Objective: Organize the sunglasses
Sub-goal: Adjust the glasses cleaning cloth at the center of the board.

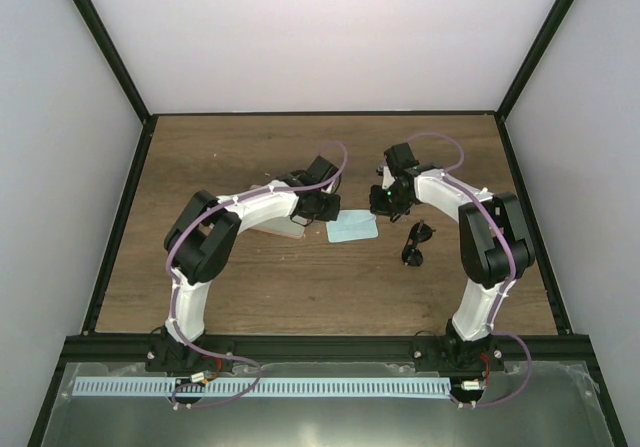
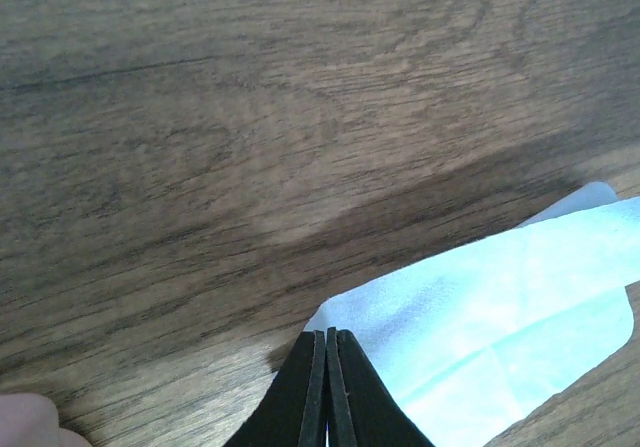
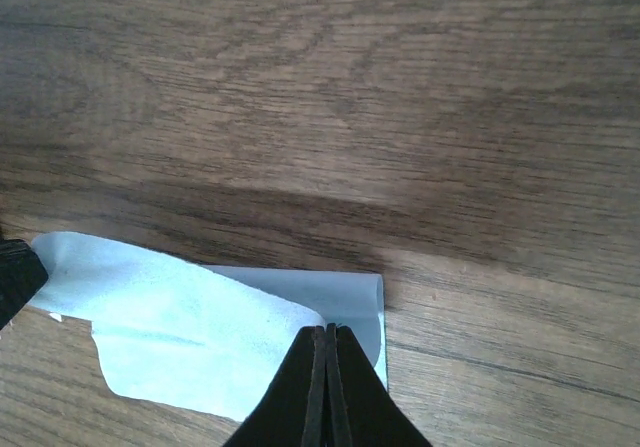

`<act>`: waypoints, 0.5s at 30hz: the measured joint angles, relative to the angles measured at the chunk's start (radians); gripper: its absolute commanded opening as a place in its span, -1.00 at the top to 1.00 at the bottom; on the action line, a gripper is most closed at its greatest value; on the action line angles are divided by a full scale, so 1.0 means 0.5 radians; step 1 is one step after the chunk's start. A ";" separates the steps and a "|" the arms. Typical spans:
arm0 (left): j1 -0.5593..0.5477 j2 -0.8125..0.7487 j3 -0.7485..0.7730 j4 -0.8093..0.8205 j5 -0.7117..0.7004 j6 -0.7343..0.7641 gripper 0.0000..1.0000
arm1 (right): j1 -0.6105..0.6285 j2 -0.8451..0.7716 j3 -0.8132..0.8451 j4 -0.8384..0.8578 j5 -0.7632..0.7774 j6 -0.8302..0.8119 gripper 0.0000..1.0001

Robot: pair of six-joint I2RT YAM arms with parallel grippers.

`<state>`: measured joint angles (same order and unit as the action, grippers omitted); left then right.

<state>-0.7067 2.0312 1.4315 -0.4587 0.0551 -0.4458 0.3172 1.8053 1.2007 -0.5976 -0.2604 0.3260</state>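
**both my grippers at the blue cloth**

the wooden table [image 1: 250, 287] bears everything. the light blue cloth [image 1: 352, 229] lies at centre, between my wrists. the pink case [image 1: 283, 231], half under my left arm, sits just left of it. the sunglasses [image 1: 415, 244] rest on bare wood right of the cloth, near it. my left gripper [image 2: 327, 335] and right gripper [image 3: 325, 332] are both closed, tips at the cloth's edges.

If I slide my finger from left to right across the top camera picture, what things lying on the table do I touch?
First the pink rounded case, partly hidden → the light blue square cloth → the small black thin-framed sunglasses.
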 measured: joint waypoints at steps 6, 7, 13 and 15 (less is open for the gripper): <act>0.000 0.000 -0.026 0.000 0.024 -0.011 0.92 | 0.000 -0.001 -0.048 0.007 -0.019 0.000 0.99; 0.000 0.000 -0.028 0.001 0.027 -0.014 0.92 | 0.000 -0.001 -0.057 0.006 -0.020 0.000 0.99; 0.000 0.000 -0.037 0.007 0.046 -0.015 0.92 | 0.000 -0.004 -0.083 0.005 -0.033 0.000 0.99; 0.000 0.000 -0.045 0.009 0.056 -0.015 0.92 | 0.000 -0.008 -0.086 0.006 -0.034 0.000 0.99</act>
<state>-0.7067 2.0312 1.4090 -0.4541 0.0834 -0.4534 0.3172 1.8011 1.1576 -0.5945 -0.2771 0.3260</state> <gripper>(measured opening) 0.042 0.009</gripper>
